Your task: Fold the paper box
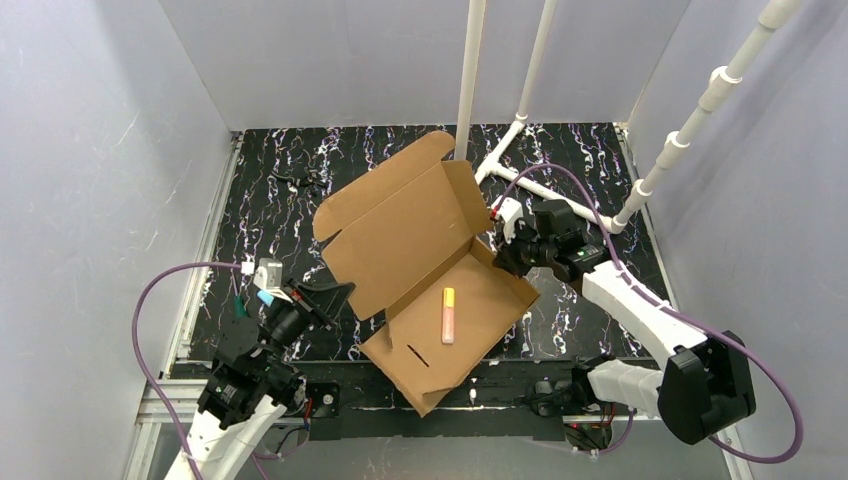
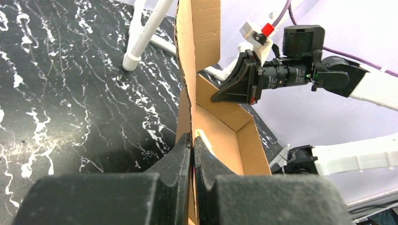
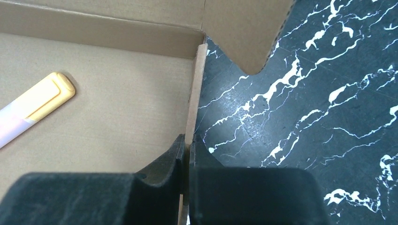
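Across the marbled table (image 1: 260, 220), left claw (image 2: 192, 143) and right claw (image 3: 187, 143) face inward, clamped on paper box (image 1: 400, 235) edges.

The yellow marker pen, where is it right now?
Top view: the yellow marker pen lies flat inside the open brown cardboard box, mid-table, nearer the right gripper.

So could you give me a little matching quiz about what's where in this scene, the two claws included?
Things:
1. left gripper
2. right gripper
3. yellow-capped pen
4. white pipes

States:
A. lying inside the paper box, on its floor
B. shut on the paper box's right side wall
C. rising from the far side of the table
D. shut on an upright panel at the paper box's left

Pairs: 1-D, 2-B, 3-A, 4-C.
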Motion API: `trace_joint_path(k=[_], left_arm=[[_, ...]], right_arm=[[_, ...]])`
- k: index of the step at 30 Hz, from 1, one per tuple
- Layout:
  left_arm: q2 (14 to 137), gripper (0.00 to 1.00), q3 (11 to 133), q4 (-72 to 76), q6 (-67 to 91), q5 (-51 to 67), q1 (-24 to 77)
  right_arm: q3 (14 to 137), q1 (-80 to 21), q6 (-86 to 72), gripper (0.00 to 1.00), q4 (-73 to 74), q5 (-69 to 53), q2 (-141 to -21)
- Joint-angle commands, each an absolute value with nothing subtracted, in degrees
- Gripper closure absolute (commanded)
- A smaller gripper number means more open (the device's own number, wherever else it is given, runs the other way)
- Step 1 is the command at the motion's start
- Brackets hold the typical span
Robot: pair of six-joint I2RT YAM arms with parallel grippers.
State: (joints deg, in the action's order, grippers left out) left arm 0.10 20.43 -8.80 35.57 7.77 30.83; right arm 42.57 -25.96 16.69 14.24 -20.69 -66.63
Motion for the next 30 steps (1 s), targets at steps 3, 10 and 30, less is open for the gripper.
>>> trace_joint_path(k=[3,10,30], left_arm=[[-9.14,1.0,25.89,-9.97,35.33,14.04,31.03],[-5.75,1.0,29.65,-9.43,37.09,16.45,31.03],[39.45,1.0,29.73,17.07,15.38,15.3,30.73]], right_arm=[[49.35,-27.03,17.19,0.99,21.25,-26.58,-61.67],[50.52,-26.58,18.18,0.99,25.74,-27.33,-58.47],[36.96,-20.97,10.82,0.99,-9.92,-8.56,-68.8]])
